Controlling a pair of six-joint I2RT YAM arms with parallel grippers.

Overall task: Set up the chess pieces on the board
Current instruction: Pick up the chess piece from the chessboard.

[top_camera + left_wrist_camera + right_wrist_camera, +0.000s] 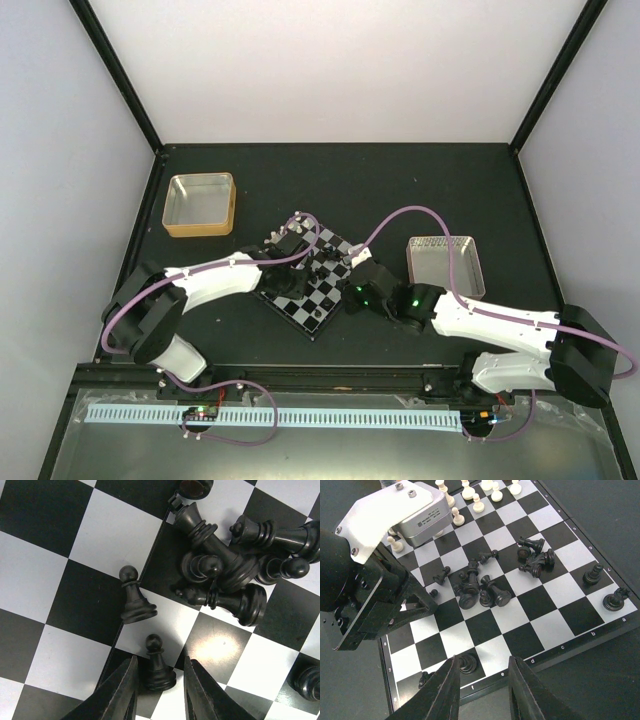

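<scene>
The board lies tilted at the table's middle, and both grippers are over it. In the left wrist view my left gripper is open, with a finger on each side of a black pawn lying on its side, not touching it. Another black pawn lies just beyond. Several black pieces lie in a heap. My right gripper is open and empty above the board's near edge, beside a black piece. White pieces stand at the far side.
A gold-rimmed tray sits at the back left and a silver tray to the right of the board. A second small heap of black pieces and two upright black pieces are on the board's right part. Purple cables arch over both arms.
</scene>
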